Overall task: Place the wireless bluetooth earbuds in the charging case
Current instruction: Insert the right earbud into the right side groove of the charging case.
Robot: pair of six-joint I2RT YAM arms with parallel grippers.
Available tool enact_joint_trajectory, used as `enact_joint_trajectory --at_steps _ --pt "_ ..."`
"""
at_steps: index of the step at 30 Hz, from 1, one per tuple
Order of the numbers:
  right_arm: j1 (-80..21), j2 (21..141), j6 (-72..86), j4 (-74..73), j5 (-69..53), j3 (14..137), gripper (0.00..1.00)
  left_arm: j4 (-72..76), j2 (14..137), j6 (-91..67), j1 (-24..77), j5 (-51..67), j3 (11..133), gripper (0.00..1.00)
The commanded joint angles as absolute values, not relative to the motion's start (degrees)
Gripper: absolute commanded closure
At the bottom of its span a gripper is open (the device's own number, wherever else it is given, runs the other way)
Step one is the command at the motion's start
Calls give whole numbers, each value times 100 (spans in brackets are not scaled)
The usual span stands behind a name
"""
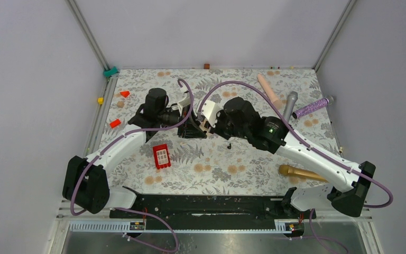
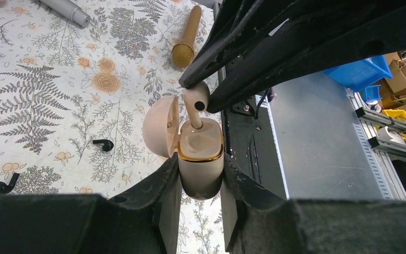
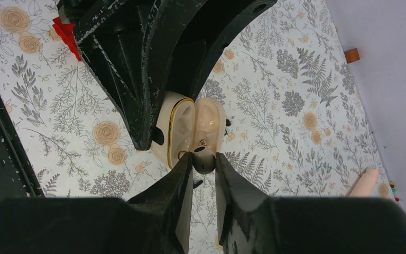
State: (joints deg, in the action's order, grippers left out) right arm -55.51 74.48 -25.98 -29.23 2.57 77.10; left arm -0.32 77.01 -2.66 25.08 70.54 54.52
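My left gripper is shut on a beige charging case and holds it above the table with its lid swung open. My right gripper is shut on a beige earbud. The earbud's stem points down into the case's mouth, and its bulb is still above the gold rim. Two tiny black earbuds lie on the table below, free. In the top view both grippers meet at the table's middle.
A red block lies near the left arm. A gold microphone lies at the front right. A grey cylinder, a purple stick and a beige rod lie at the back right. Small red pieces sit at the left.
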Motion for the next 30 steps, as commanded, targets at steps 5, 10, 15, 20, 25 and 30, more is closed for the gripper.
enact_joint_trajectory --at_steps 5,10,15,20,25,30 --pt "-5629 7411 -2649 -2738 369 7664 86 299 7568 -272 2511 7124 5406 100" --pt "-5638 7452 -2435 -2704 452 7681 86 398 7525 -330 2484 7066 5359 100" --pt "-5638 7544 -2294 -2773 354 7743 85 606 7470 -471 2445 7056 5283 100" --pt "-5645 7611 -2281 -2779 357 7743 84 701 7430 -491 2443 7123 5243 100" --pt "-5636 7631 -2259 -2773 349 7765 80 777 7397 -501 2441 7189 5191 100" --pt "-5634 7644 -2220 -2777 326 7781 78 902 7335 -513 2443 7287 5122 100"
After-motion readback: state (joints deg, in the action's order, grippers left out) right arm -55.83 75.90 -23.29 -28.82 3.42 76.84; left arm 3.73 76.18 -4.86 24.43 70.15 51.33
